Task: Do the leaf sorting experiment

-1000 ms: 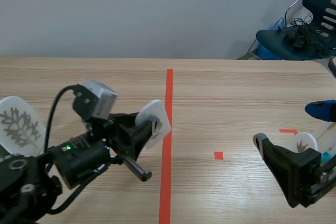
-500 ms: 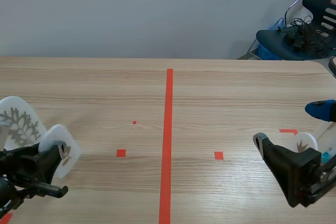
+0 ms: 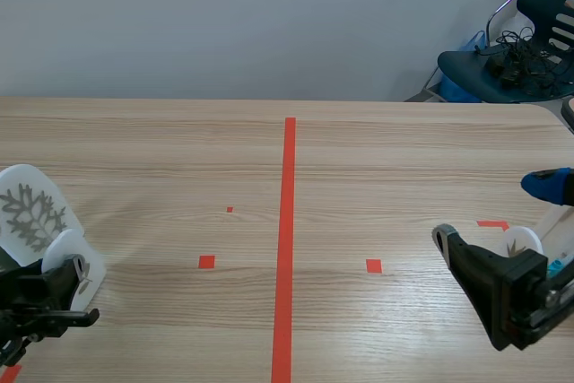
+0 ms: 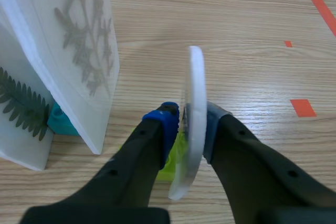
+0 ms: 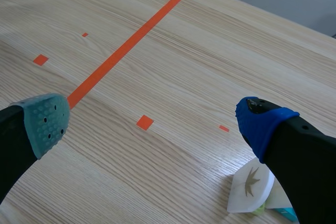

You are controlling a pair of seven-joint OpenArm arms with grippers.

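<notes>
My left gripper (image 4: 190,121) is shut on a round white leaf disc (image 4: 195,93), held upright and edge-on, with a lime-green stand (image 4: 176,158) at its base. It sits low at the table's left edge (image 3: 63,282), close beside a tall white card with a grey leaf print (image 3: 31,213). That card (image 4: 79,51) stands in a teal base (image 4: 60,121), and a second card with a green fern (image 4: 21,103) is behind it. My right gripper (image 5: 155,121) is open over the table at the right (image 3: 493,217). A small white disc with a leaf (image 5: 252,184) stands by its blue-padded finger.
An orange-red tape line (image 3: 287,239) runs down the table's middle, with small tape squares (image 3: 206,262) on either side. A dark chair (image 3: 520,51) with cables stands past the far right corner. Bare wood lies between the two arms.
The left arm has carried the round disc from beside the centre line leftward and down to the table's left edge, next to the tall leaf card. The right arm has stayed still.
</notes>
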